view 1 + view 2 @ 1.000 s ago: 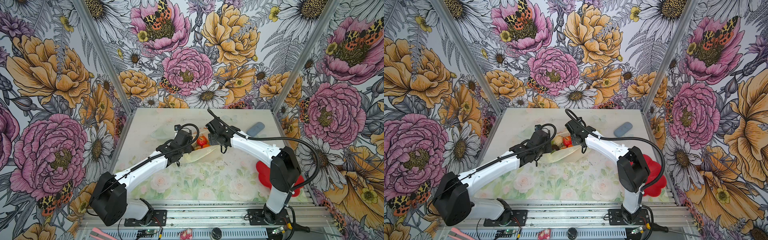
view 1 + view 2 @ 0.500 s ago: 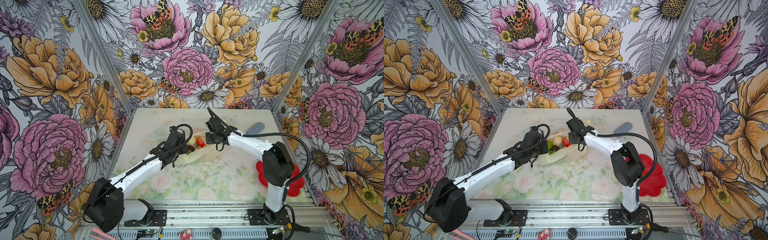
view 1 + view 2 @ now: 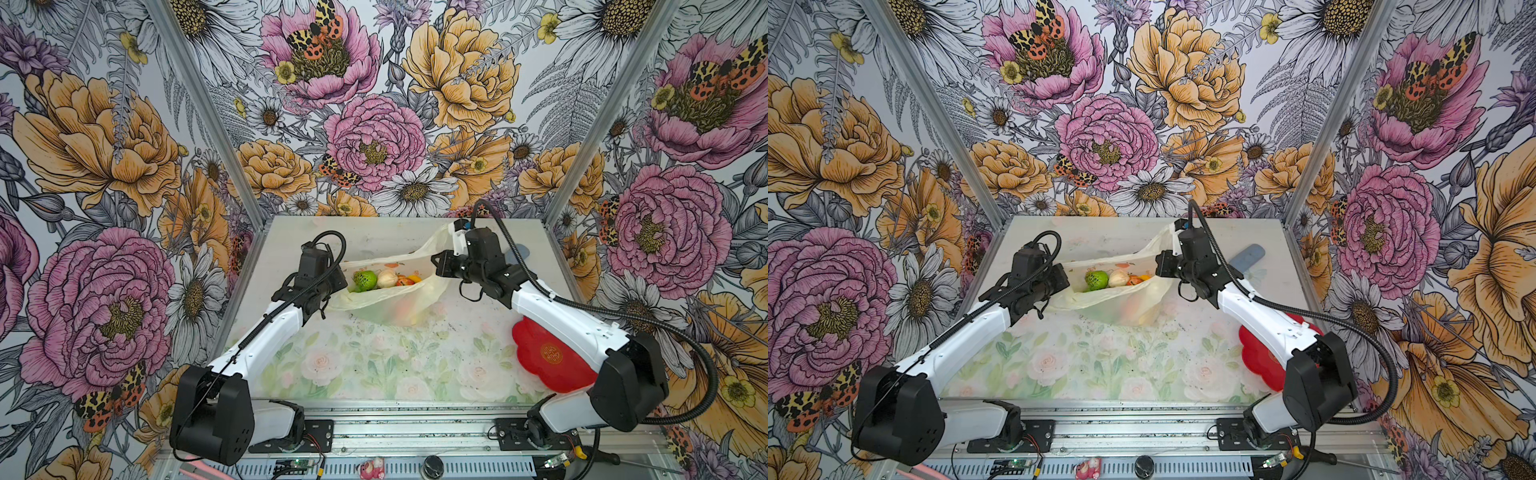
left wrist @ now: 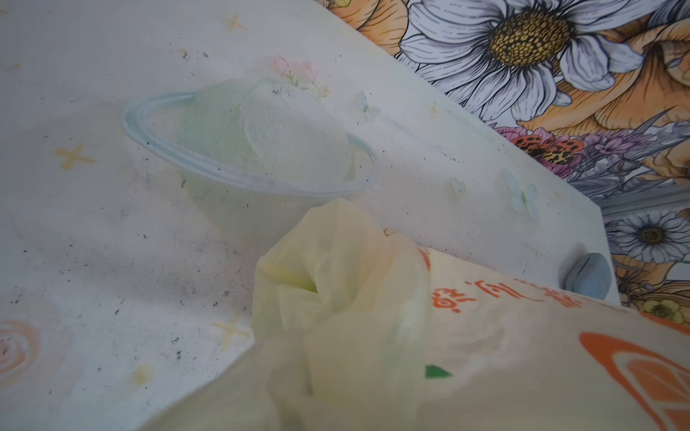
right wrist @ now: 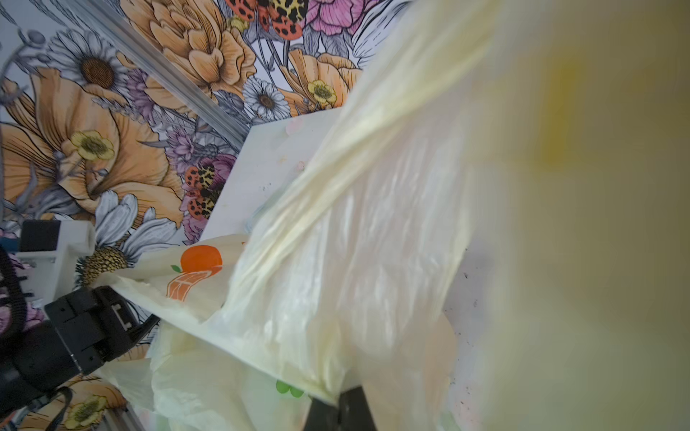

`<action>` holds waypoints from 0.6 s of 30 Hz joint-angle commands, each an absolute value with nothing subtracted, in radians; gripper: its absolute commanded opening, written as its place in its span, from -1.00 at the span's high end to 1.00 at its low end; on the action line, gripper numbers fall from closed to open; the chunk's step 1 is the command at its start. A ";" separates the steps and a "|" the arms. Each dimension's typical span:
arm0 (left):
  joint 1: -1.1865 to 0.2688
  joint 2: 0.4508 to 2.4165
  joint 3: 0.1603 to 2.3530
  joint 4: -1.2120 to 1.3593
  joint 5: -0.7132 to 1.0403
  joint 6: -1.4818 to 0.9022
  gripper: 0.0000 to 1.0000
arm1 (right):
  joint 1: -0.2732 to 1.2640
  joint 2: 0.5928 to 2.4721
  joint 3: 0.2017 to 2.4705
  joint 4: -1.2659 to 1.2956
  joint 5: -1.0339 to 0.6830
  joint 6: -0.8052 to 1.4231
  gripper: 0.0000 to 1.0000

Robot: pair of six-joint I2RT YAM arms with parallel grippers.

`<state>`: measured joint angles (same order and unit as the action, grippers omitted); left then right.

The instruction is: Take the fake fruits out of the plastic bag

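Fake fruits (image 3: 384, 279) lie in the plastic bag (image 3: 395, 307) on the table (image 3: 374, 374). In both top views they sit between the left gripper (image 3: 340, 283) and right gripper (image 3: 435, 266), each clamped on the bag's rim. The left wrist view shows bunched film and hides the jaws. In the right wrist view the film is pulled taut. I'd hold the mouth wide, then tip gently.

The bag (image 3: 390, 307) is stretching over the middle of the tabletop (image 3: 374, 365), between the left end effector (image 3: 338, 280) and the right end effector (image 3: 436, 266), with the fruits (image 3: 386, 279) lying inside. The plate (image 3: 544, 353) is lying front right.
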<state>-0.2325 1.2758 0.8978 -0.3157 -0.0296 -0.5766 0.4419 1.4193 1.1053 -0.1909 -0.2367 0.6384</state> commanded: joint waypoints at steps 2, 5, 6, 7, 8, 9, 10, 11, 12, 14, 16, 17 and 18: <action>-0.230 1.314 0.938 -0.247 0.000 -0.553 1.00 | 0.372 1.426 0.976 0.054 -0.300 0.785 1.00; -0.286 1.447 1.020 -0.348 -0.011 -0.501 1.00 | 0.374 1.456 0.946 0.073 -0.293 0.796 1.00; -0.303 1.473 1.029 -0.376 -0.040 -0.500 1.00 | 0.374 1.460 0.935 0.076 -0.288 0.797 1.00; -0.311 1.486 1.026 -0.389 -0.056 -0.503 1.00 | 0.373 1.460 0.930 0.076 -0.286 0.795 1.00; -0.314 1.491 1.014 -0.394 -0.065 -0.510 0.93 | 0.373 1.455 0.923 0.076 -0.281 0.791 1.00; -0.314 1.487 0.996 -0.394 -0.071 -0.520 0.84 | 0.373 1.450 0.917 0.073 -0.276 0.789 1.00; -0.316 1.476 0.979 -0.396 -0.079 -0.527 0.71 | 0.373 1.445 0.913 0.070 -0.275 0.784 1.00; -0.317 1.459 0.964 -0.407 -0.097 -0.537 0.49 | 0.373 1.440 0.910 0.062 -0.275 0.779 1.00; -0.324 1.434 0.949 -0.424 -0.123 -0.543 0.32 | 0.374 1.436 0.909 0.056 -0.275 0.775 1.00; -0.347 1.377 0.933 -0.467 -0.183 -0.549 0.07 | 0.378 1.429 0.902 0.049 -0.275 0.765 1.00; -0.384 1.319 0.918 -0.513 -0.271 -0.570 -0.19 | 0.392 1.421 0.892 0.042 -0.269 0.753 1.00; -0.400 1.296 0.912 -0.540 -0.303 -0.593 -0.32 | 0.398 1.417 0.885 0.040 -0.268 0.747 1.00; -0.406 1.281 0.899 -0.551 -0.298 -0.608 -0.43 | 0.406 1.410 0.878 0.041 -0.264 0.742 1.00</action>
<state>-0.3756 1.3487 0.9195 -0.4816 -0.1818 -0.5678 0.3882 1.4502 0.8989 0.0204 -0.2821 0.7662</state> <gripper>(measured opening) 0.669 0.049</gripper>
